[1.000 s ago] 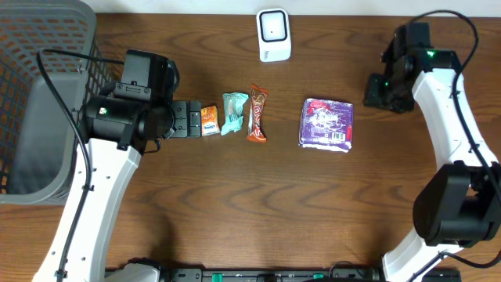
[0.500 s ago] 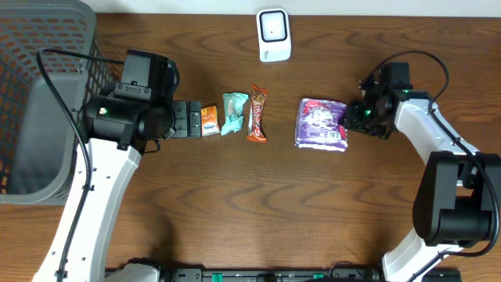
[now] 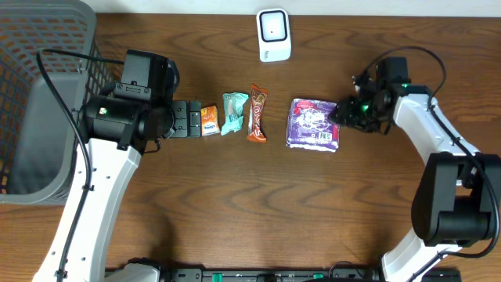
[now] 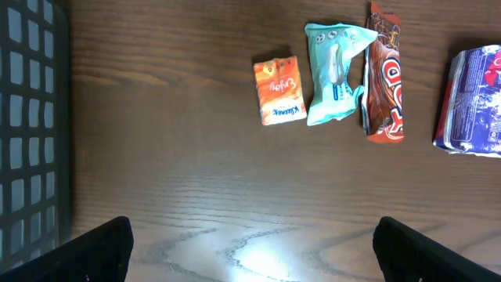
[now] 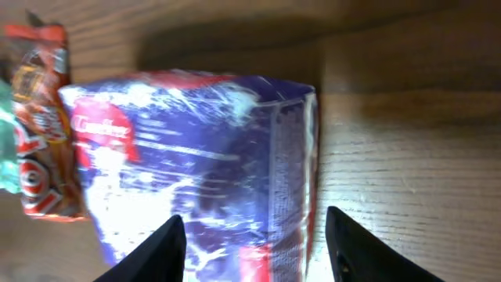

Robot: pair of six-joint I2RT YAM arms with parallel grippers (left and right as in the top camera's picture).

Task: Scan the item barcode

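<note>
Right wrist — purple packet (image 5: 196,141) print blurred | right end effector (image 5: 252,231) parted astride | left end effector (image 4: 250,235) wide

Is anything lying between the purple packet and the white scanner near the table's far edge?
Nothing visible. Only tabletop lies between the purple packet and the white scanner; the candy bar sits beside the packet, outside that path.

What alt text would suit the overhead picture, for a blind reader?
Right gripper at the right edge of a purple packet on a wooden table. Three small snacks lie in a row to its left, a white device at the far edge.
</note>
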